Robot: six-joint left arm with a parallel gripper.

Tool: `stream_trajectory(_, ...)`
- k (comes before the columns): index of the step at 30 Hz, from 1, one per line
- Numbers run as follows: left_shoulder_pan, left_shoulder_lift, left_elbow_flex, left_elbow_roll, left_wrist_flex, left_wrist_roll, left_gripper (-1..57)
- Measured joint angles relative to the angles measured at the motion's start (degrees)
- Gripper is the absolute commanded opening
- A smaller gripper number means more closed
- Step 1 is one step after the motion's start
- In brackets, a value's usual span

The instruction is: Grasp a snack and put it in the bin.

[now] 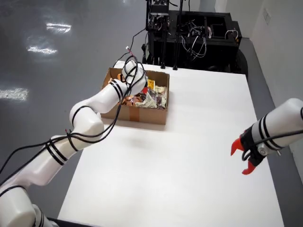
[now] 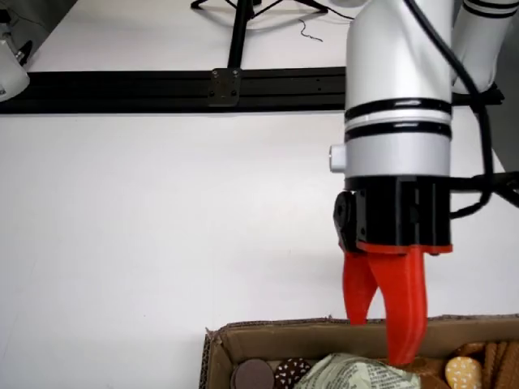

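A cardboard box (image 1: 142, 115) with several snack packs stands at the back left of the white table (image 1: 189, 179) in the view from above. My working arm reaches in from the left, and its red gripper (image 1: 129, 98) dips into the box, mostly hidden by the wrist. In the close side view the gripper (image 2: 379, 340) points straight down over the box (image 2: 268, 336). Its fingertips (image 2: 403, 352) stand apart with nothing seen between them. The longer-looking finger touches a crumpled greenish snack pack (image 2: 349, 377). Round brown snacks (image 2: 272, 374) lie beside the pack.
In the view from above, a second white arm with a red gripper (image 1: 242, 158) hangs over the table's right edge. Black equipment racks (image 1: 189, 33) with cables stand behind the table. A black rail (image 2: 162, 87) runs along the table's far edge in the side view.
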Motion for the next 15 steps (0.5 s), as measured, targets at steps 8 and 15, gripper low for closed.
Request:
stream_trajectory(8,-1.5,6.7,-12.6,-0.1,6.9,2.3,4.4)
stream_trajectory(15,-3.3,8.8,-18.8,-0.1,11.9,5.0,0.6)
